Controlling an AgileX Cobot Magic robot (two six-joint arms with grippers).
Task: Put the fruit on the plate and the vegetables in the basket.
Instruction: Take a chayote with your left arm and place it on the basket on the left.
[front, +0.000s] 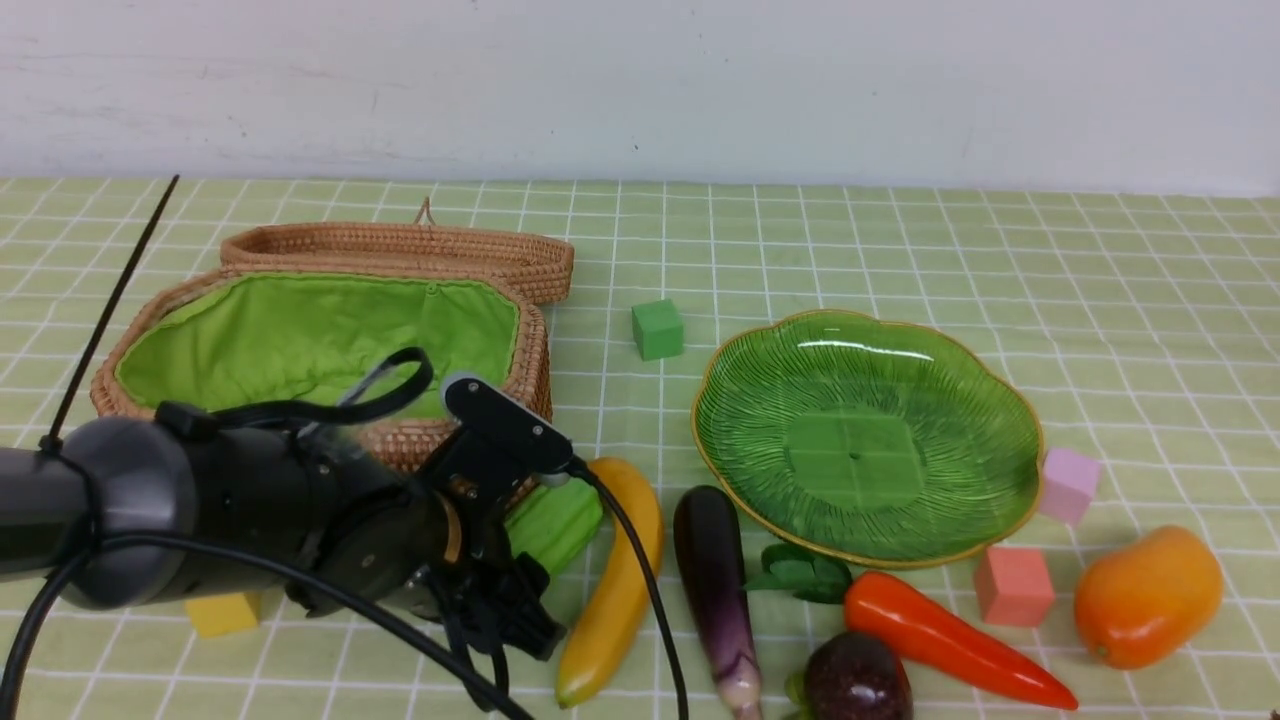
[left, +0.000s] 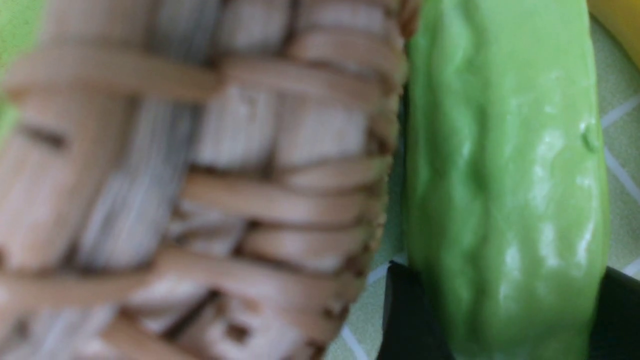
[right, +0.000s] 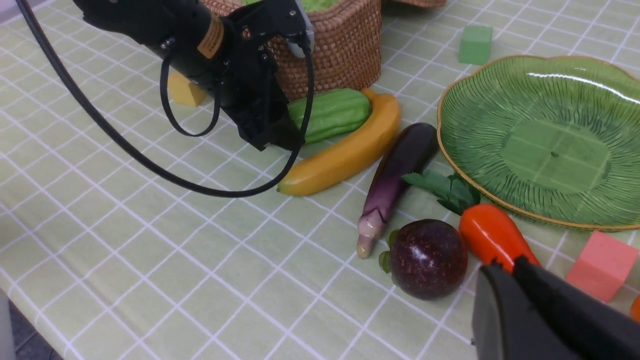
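Note:
The light-green gourd (front: 555, 520) lies on the table against the wicker basket (front: 410, 445), beside the yellow banana (front: 620, 580). My left gripper (front: 520, 590) has its black fingers pressed on both sides of the gourd (left: 500, 175), which rests on the cloth. The purple eggplant (front: 712, 575), carrot (front: 940, 640), round dark-purple fruit (front: 855, 680) and orange mango (front: 1148, 595) lie in front of the green plate (front: 860, 420), which holds nothing. My right gripper (right: 505, 267) is shut and holds nothing. It hovers high at the table's front right.
The basket lid (front: 400, 250) lies open behind the basket. Small cubes stand about: green (front: 657, 329) behind the plate, pink (front: 1068, 485) and salmon (front: 1014, 586) at its right, yellow (front: 223, 612) under my left arm. A wall closes the far side.

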